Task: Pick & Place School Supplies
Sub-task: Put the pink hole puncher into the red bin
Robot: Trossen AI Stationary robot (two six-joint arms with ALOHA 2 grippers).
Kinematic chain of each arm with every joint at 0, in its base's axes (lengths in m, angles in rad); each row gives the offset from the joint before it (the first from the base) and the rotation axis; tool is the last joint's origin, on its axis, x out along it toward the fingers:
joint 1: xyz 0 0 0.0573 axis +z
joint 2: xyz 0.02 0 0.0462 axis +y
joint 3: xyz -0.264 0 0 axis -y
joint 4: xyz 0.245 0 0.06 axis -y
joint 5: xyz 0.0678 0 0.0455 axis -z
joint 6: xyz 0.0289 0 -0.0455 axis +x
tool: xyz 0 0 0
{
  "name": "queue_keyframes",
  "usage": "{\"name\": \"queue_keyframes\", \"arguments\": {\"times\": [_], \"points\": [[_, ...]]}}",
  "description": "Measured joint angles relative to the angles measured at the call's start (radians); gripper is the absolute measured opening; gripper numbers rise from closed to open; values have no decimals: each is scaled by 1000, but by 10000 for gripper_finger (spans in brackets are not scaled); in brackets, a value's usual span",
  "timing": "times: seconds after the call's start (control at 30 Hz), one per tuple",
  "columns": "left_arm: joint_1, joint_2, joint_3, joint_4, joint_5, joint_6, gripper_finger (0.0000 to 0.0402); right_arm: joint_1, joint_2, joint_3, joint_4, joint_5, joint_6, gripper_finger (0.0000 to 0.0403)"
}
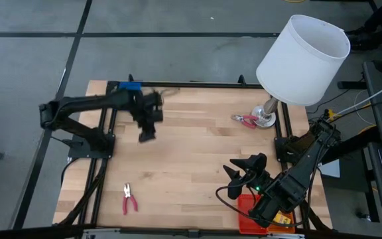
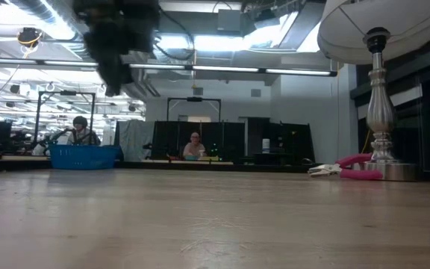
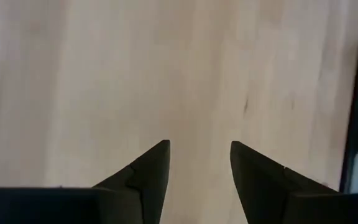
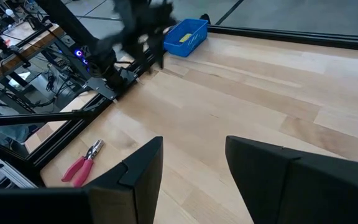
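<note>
Left gripper (image 3: 199, 163): parted, empty, held above bare table (image 1: 197, 159).
Right gripper (image 4: 194, 163): parted, empty, near front right.
Pliers (image 1: 129, 198): front left; second pair (image 1: 245, 120) at lamp base (image 1: 266, 120).
Blue tray (image 4: 186, 36): far left corner.

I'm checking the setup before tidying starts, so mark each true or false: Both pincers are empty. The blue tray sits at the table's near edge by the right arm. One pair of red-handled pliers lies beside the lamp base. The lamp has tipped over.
1. Both pincers are empty: true; the left pincer and right pincer stand open over bare wood.
2. False; the blue tray is at the far corner by the left arm.
3. True; red-handled pliers lie beside the lamp base.
4. False; the lamp stands upright.
</note>
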Motion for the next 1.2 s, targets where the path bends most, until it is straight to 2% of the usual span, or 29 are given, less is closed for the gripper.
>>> {"name": "queue_keyframes", "arguments": {"times": [0.27, 0.4, 0.53, 0.67, 0.9, 1.2], "points": [[-409, -140, -272, 261, 1, -385, 165, 2, 0, 0, 0, -1, -8, 178], [-658, -188, -329, 293, -134, -518, 160, 10, 0, 0, 0, -8, -8, 178], [-890, -174, -330, 348, -309, -528, 161, 16, 0, 0, 1, -8, -8, 178], [-1052, -117, -330, 464, -375, -423, 167, 23, 0, 0, 8, -12, -8, 178], [-1204, 25, -329, 516, -461, -423, 170, 41, 0, 0, 35, -11, 4, 178], [-1231, 157, -330, 629, -450, -349, 170, 46, 0, 0, 78, -16, 26, 178]]}}
